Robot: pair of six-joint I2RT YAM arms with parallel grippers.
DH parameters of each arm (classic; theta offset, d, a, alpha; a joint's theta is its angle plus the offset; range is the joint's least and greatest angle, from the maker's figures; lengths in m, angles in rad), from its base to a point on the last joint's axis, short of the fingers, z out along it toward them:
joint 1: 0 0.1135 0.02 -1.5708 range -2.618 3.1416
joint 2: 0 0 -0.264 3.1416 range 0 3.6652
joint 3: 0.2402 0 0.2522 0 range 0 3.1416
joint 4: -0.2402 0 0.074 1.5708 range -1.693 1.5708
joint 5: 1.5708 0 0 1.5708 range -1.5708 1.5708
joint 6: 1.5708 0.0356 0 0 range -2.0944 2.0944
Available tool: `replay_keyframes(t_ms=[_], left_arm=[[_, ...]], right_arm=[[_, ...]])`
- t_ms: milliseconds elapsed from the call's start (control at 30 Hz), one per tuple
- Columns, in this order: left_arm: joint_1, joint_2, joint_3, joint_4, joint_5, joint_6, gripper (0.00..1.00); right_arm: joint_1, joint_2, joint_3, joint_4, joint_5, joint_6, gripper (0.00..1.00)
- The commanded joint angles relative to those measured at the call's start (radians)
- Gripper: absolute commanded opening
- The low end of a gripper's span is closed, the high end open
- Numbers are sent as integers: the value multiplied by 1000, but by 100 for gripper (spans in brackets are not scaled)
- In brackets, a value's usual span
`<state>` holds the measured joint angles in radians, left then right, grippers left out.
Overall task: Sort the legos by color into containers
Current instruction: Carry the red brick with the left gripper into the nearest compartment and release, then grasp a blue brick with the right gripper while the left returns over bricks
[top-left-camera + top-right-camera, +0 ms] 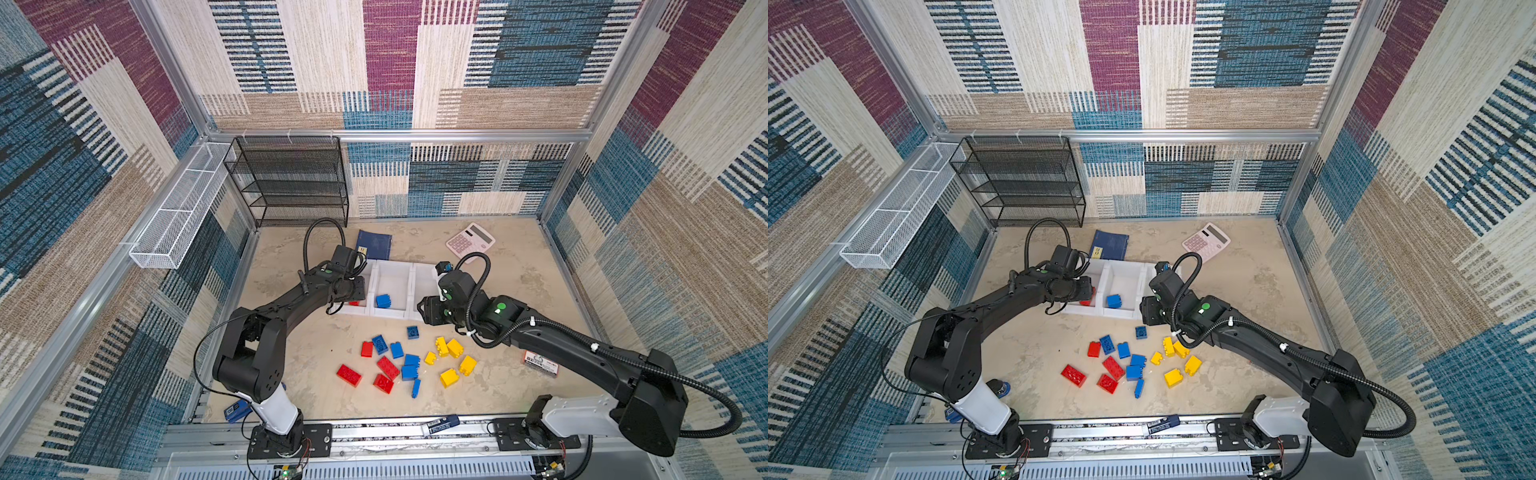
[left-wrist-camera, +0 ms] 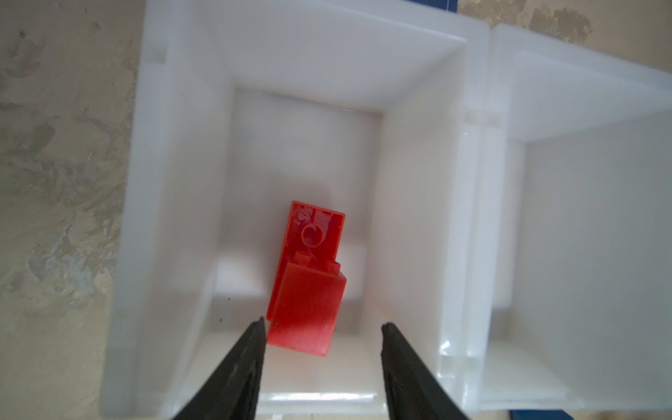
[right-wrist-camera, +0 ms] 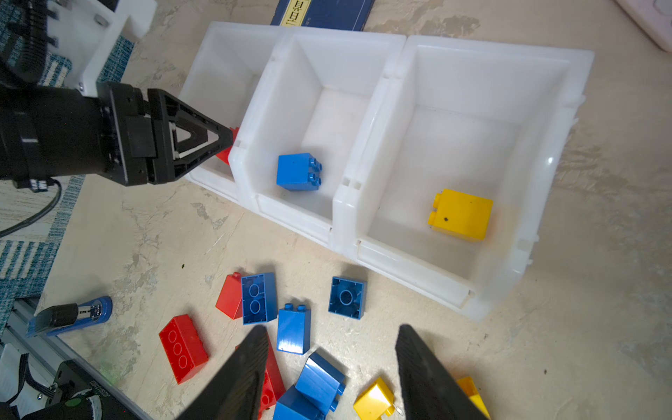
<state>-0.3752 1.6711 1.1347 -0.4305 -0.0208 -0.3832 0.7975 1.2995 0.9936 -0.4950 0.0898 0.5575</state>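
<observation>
Sorting cell, read from front to back. The right hand [image 3: 332,327] hung with jaws apart and empty above the loose legos [image 1: 399,361], which lay crowded on the counter [image 1: 291,332], blue pieces pressed against red ones. A descent there would likely catch two colours at once or knock a neighbour aside. Beyond the heap stood the containers [image 3: 392,54], three joined white bins. The left hand [image 2: 323,323] was poised over the leftmost bin, fingers spread wider than the red lego [image 2: 309,291] below them, which was not clamped. The piece lay near the lowered front lip and might tip out, or cling to the finger just beside it. The middle bin held a blue lego [image 3: 296,172], the rightmost a yellow lego [image 3: 462,214]. With both arms close to the bins, a crossing reach risked collision. The counter was a mottled beige, stone-like sheet. Behind the bins lay a dark-blue booklet [image 1: 374,244] and a pink calculator [image 1: 469,242]. A black mesh rack [image 1: 291,183] stood at the back and a white wire basket [image 1: 178,216] hung on the side frame, before walls [image 1: 415,62] of patchwork woven fabric.
</observation>
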Motion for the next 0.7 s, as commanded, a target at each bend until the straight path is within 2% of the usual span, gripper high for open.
replay_keyframes(t_ms=[0, 233, 433, 667], left_arm=[[1, -25, -13, -4, -11, 1, 56], [1, -185, -103, -30, -23, -44, 56], [0, -409, -281, -67, -51, -131, 57], [1, -603, -411, -111, -80, -229, 57]], right_arm=[[2, -13, -6, 10, 15, 16, 59], [2, -14, -40, 24, -4, 2, 59], [14, -2, -79, -3, -7, -42, 59], [16, 54, -82, 25, -132, -149, 59]])
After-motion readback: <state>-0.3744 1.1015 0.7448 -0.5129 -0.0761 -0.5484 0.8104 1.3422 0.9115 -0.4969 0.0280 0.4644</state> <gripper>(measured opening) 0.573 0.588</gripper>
